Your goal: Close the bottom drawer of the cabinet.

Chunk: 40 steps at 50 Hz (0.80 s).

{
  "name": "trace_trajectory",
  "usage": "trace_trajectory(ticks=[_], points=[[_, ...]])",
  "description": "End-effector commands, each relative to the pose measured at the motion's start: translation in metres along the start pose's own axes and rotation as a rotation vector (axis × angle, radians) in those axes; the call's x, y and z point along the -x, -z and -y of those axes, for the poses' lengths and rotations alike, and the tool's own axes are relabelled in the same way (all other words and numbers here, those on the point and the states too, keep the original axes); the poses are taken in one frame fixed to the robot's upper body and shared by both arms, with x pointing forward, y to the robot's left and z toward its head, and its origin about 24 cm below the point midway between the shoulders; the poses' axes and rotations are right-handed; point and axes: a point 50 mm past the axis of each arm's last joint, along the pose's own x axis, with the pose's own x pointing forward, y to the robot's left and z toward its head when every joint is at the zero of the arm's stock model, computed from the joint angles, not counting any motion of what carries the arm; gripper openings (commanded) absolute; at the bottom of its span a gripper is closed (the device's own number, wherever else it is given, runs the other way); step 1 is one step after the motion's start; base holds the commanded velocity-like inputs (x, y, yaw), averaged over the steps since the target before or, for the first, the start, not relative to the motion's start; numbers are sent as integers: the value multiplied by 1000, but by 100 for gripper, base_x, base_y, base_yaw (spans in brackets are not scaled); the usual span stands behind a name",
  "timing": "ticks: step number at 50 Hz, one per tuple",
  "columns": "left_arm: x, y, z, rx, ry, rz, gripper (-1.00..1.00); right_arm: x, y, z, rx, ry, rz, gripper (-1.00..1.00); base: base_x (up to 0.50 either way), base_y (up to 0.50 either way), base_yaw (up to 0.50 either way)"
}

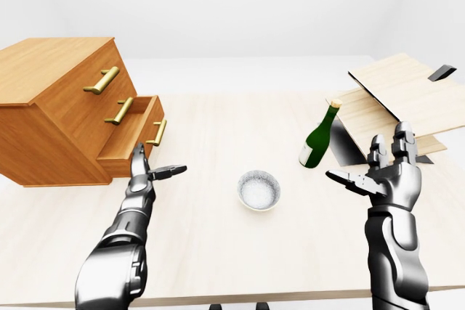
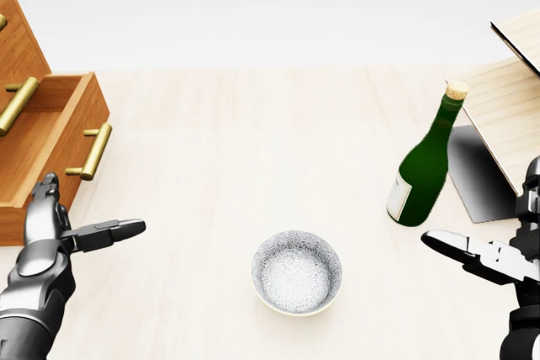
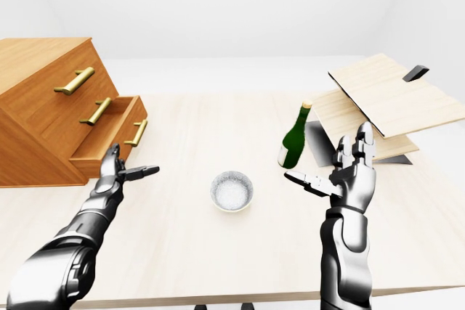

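Wood cabinet [image 1: 58, 99], brass handles; glossy glass bottle [image 2: 426, 162]; metallic left hand [image 2: 52, 225].
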Motion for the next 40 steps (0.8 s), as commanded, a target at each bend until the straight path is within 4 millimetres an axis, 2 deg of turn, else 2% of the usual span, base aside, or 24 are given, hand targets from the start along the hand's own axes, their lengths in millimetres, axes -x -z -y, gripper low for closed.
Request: trace_trajectory(ticks=[1, 19, 40], points=[[-1, 5, -20, 9, -121, -28, 100, 0, 1, 0, 0, 0, -1, 100, 0, 0, 0], [0, 5, -32, 10, -213, -34, 100, 1, -1, 0, -1, 0, -1, 100, 0, 0, 0], [1, 2, -61, 143, -403, -46, 100, 0, -1, 0, -2, 1, 1, 100, 0, 0, 0]])
